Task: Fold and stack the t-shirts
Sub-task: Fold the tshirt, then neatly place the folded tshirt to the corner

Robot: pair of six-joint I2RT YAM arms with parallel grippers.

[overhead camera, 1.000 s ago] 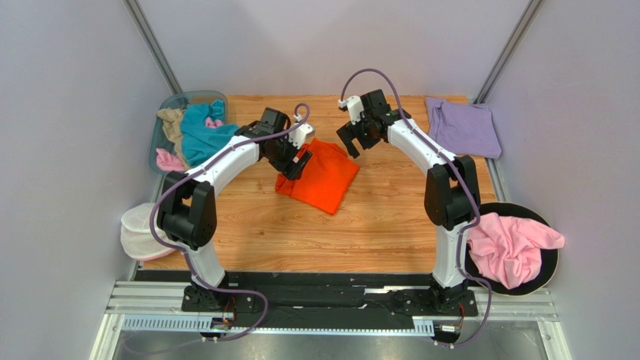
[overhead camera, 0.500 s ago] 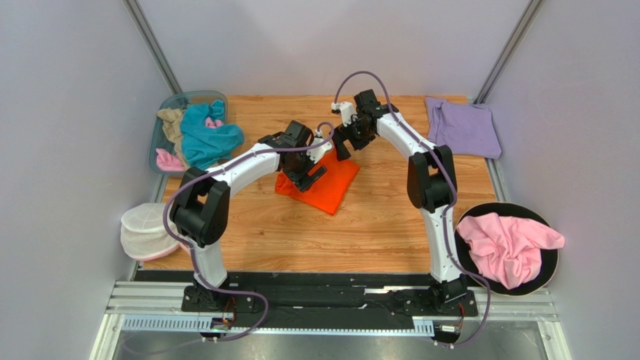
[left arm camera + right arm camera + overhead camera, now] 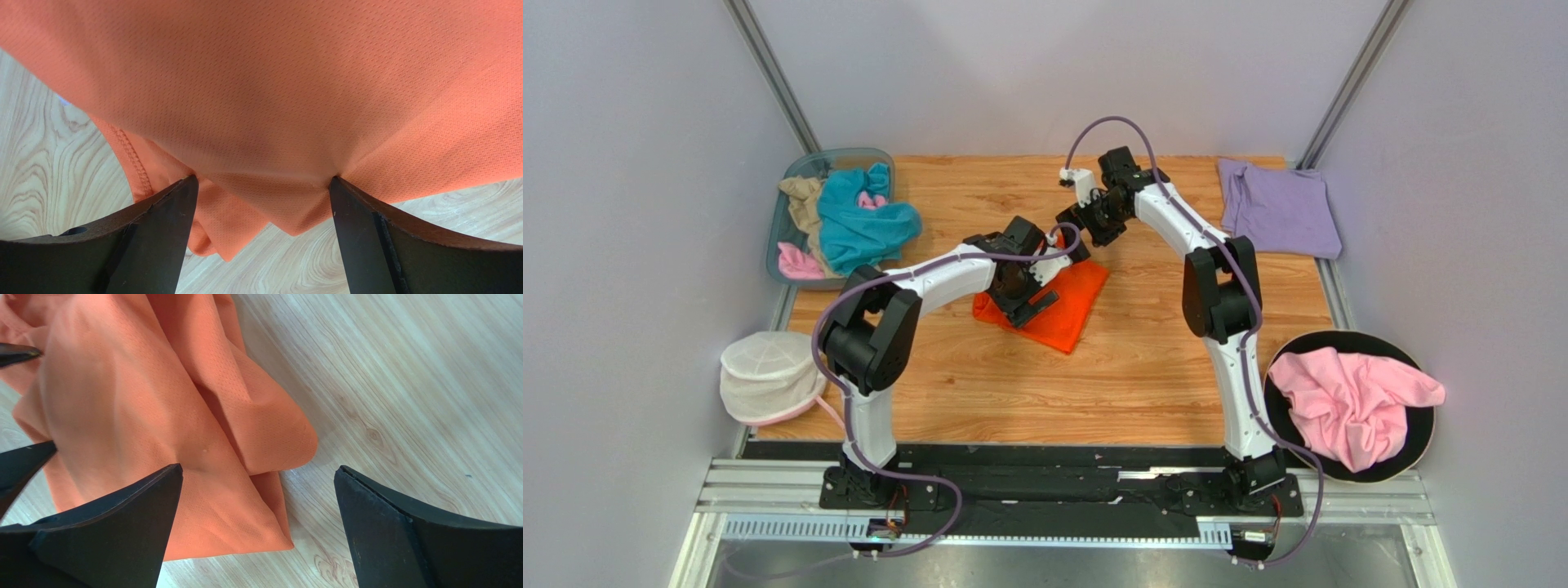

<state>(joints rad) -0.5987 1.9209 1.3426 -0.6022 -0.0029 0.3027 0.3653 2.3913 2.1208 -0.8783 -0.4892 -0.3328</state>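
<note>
The bright orange t-shirt (image 3: 1063, 312) lies folded in the middle of the table. My left gripper (image 3: 1027, 297) is open and low over its left part; in the left wrist view both fingertips (image 3: 189, 184) press on the orange cloth (image 3: 276, 92), with a corner of it between them. My right gripper (image 3: 1079, 234) is open above the shirt's far corner (image 3: 123, 404), one finger over the cloth and one over bare wood. The pale lavender t-shirt (image 3: 1277, 208) lies flat at the far right.
A clear bin (image 3: 787, 196) at the far left holds teal (image 3: 854, 221), tan and pink shirts. A pink shirt (image 3: 1357, 398) lies crumpled on a black round tray (image 3: 1418, 447) at the near right. A white mesh pouch (image 3: 768, 374) hangs off the table's left edge.
My left gripper has moved right and down onto the orange shirt. My right gripper has moved left and lower to the shirt's far corner. Both stay open.
</note>
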